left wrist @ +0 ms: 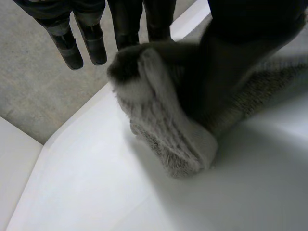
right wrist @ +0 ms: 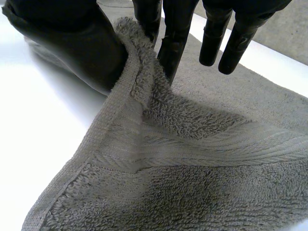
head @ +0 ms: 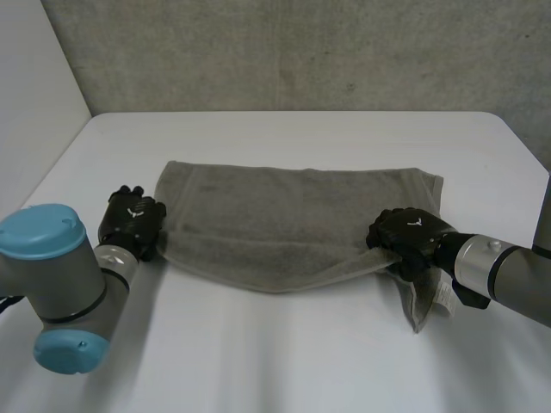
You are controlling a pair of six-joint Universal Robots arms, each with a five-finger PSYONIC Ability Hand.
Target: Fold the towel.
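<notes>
A grey towel (head: 293,219) lies spread across the white table (head: 284,353), its near edge doubled into a thick fold. My left hand (head: 131,222) is at the towel's left end. In the left wrist view the thumb (left wrist: 240,43) and two fingers pinch a bunched corner of the towel (left wrist: 168,134), while the other fingers (left wrist: 89,41) stay straight beside it. My right hand (head: 405,239) is at the near right corner. There its thumb (right wrist: 62,43) and fingers (right wrist: 175,43) pinch the towel's hemmed edge (right wrist: 192,159). A flap of towel (head: 422,305) trails below that hand.
A grey wall (head: 301,52) stands behind the table's far edge (head: 284,112). A pale wall (head: 34,95) rises at the left. Bare tabletop lies between the towel and the near edge.
</notes>
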